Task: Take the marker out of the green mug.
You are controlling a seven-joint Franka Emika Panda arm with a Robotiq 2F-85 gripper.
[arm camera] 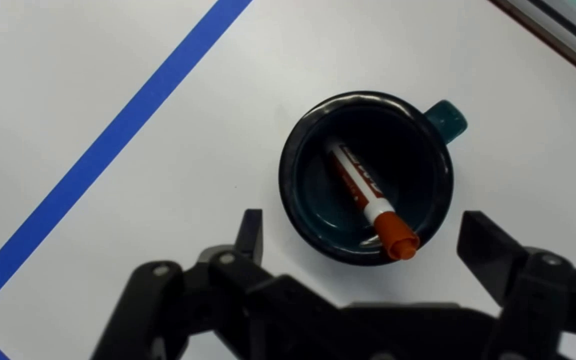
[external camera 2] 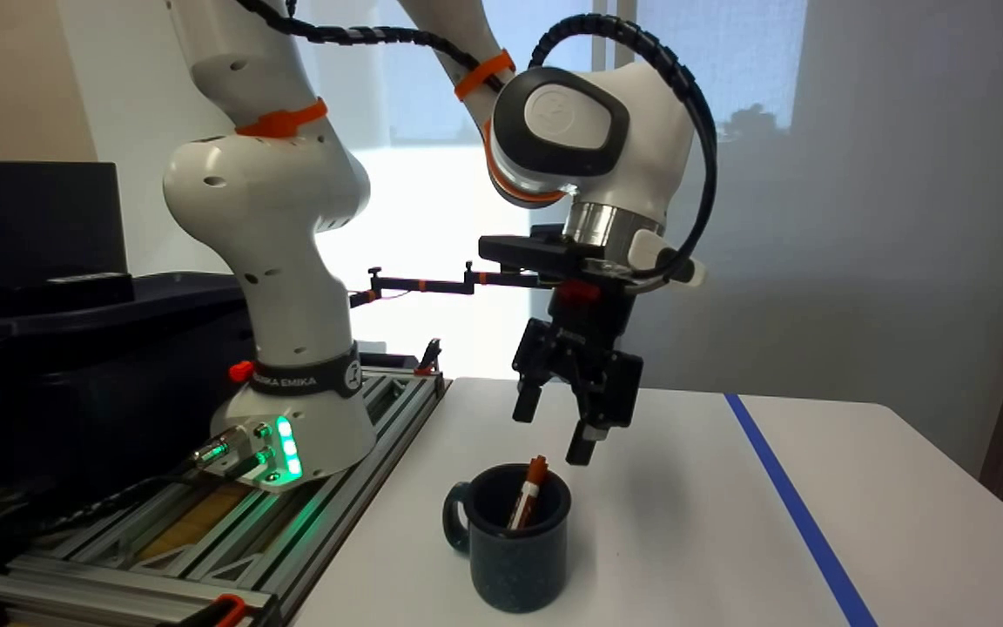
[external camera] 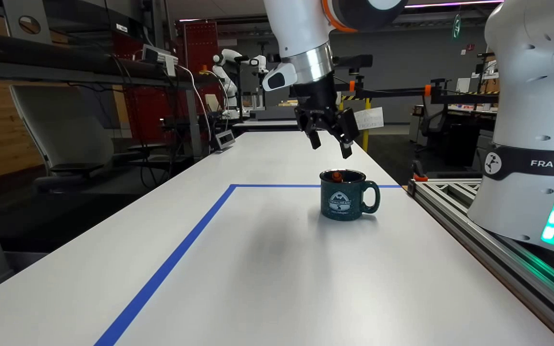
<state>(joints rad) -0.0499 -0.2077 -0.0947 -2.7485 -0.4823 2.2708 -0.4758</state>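
Note:
The green mug [external camera: 330,206] stands upright on the white table, and it also shows in an exterior view [external camera 2: 519,570] and in the wrist view [arm camera: 288,187]. The marker [arm camera: 358,182] leans inside the mug, its orange cap resting at the rim. The marker's cap sticks up above the rim in an exterior view [external camera 2: 526,500]; only its orange end shows in an exterior view [external camera: 337,177]. My gripper [external camera 2: 554,431] is open and empty above the mug, apart from it. In the wrist view the fingers [arm camera: 362,222] stand wide on both sides of the cap.
Blue tape [external camera: 171,262] marks lines on the white table [external camera: 258,288]. A metal rail [external camera: 474,240] runs along the table edge beside the robot base [external camera: 527,202]. The mug's handle [external camera: 373,197] points toward that rail. A small grey device [external camera: 224,139] sits at the far table edge.

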